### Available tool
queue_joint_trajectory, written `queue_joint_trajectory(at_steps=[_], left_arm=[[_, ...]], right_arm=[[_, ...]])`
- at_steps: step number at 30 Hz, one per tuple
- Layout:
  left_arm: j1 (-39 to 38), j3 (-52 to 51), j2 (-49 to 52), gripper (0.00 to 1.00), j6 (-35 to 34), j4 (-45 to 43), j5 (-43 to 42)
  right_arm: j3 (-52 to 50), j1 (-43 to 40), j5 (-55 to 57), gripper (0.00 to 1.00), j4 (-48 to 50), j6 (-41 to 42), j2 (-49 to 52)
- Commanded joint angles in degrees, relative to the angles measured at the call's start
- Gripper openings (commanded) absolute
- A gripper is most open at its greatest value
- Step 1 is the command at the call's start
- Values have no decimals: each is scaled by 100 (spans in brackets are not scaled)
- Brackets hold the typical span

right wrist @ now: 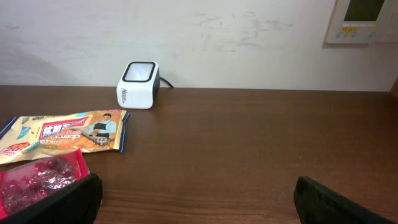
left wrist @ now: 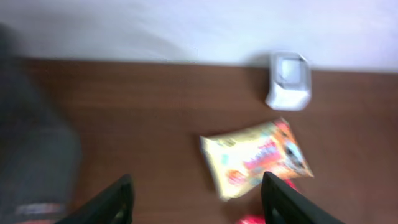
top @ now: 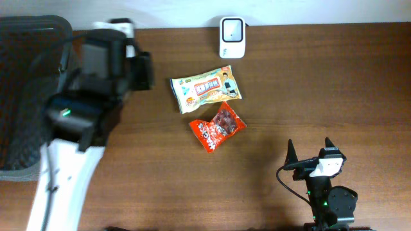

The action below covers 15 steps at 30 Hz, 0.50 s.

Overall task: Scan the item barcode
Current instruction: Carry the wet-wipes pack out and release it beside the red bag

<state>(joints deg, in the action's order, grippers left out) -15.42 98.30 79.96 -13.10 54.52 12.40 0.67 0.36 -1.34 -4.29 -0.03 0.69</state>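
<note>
The left end effector (left wrist: 200, 200) is opening, seemingly empty through blur; the right end effector (top: 309, 146) is being held wide open. The red plastic snack packet (top: 218, 126) is being gripped by neither.

Yellow snack packet (right wrist: 65, 134): Chinese lettering, unreadable. Scanner (right wrist: 138, 84) side label: too small to read.
</note>
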Motion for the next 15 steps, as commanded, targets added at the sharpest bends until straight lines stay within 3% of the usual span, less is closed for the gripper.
queue_joint_trajectory(at_steps=[1,7,15], left_arm=[[796,201,-365,65,164,136,599],[2332,199,-437,75,164,173,581],[3912,199,63,75,74,216,125]], right_arm=[[-35,33,72,98,-26,-17,-33],[-35,33,72,98,-26,-17,-33],[-35,33,72,98,-26,-17,-33]])
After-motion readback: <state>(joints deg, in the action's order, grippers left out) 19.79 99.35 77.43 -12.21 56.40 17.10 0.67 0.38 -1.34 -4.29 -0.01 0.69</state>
